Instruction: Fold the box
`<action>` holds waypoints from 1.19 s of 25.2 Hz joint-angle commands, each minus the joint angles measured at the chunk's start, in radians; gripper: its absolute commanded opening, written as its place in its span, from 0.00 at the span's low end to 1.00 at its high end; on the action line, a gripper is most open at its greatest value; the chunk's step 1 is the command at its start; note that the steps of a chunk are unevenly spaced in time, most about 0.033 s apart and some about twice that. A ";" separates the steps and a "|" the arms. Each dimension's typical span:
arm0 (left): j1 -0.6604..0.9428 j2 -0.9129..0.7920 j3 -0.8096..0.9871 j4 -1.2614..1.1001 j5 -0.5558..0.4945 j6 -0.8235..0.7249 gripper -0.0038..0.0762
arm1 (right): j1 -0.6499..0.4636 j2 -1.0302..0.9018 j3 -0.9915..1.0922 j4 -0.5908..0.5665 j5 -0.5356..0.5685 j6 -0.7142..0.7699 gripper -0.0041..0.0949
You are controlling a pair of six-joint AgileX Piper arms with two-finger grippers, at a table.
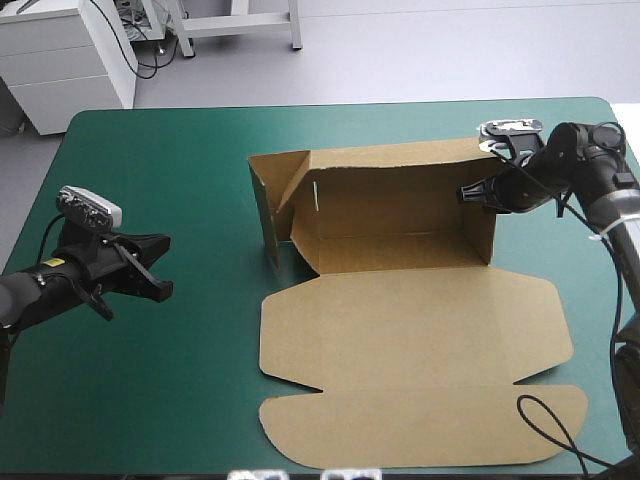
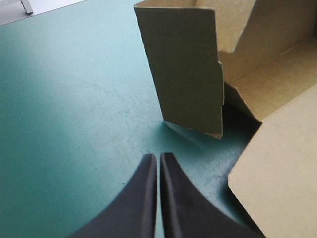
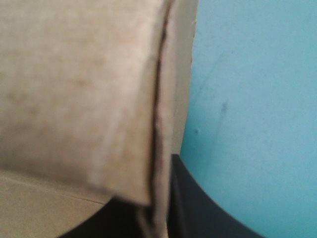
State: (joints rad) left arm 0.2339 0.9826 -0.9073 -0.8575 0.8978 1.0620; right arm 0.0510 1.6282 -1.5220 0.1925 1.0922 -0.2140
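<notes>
Left gripper [image 2: 158, 158]: fingers pressed together to a point, nothing held. It hangs well above bare cover [image 2: 74, 124] on the table's left side.

Box [image 1: 410, 290] lies to this gripper's right, about mid-table, with its long axis running left to right across the table.

Nearest part of it is the left wall [image 2: 185, 69]. It stands upright, ahead of the fingertips and a little to the right, with a strip of cover between.

Just inside that wall a corner flap [image 1: 295, 185] leans at an angle, not flush with the back wall. Judged: this end is not yet tucked.

Lid [image 1: 400, 350] lies flat on the cover, toward the table's near edge.

Far end: right wall [image 1: 480, 225] is upright. Right gripper [image 1: 478, 194] is at its top edge, fingers all but closed with board between them. Its wrist view is blurred; the board there looks like a doubled layer, not certain.

Judged: the left gripper is the nearer arm to the loose end. Its approach would run rightward along the long axis, while the right gripper's hold steadies the box against that push.
</notes>
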 commanded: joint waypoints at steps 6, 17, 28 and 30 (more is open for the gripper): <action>-0.050 0.010 -0.024 -0.055 -0.048 0.002 0.06 | -0.003 -0.150 -0.053 0.014 0.156 0.040 0.04; -0.055 0.010 -0.024 -0.053 -0.044 0.002 0.06 | 0.015 -0.197 -0.050 0.044 0.156 0.081 0.04; -0.055 0.010 -0.024 -0.053 -0.044 0.002 0.06 | 0.046 -0.038 -0.050 -0.002 0.016 0.054 0.04; -0.055 0.010 -0.024 -0.053 -0.044 0.002 0.06 | 0.046 -0.014 -0.050 -0.002 -0.036 0.054 0.04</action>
State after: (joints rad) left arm 0.1852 1.0014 -0.9043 -0.8575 0.8831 1.0620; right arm 0.0961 1.6270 -1.5405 0.1718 1.1610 -0.1527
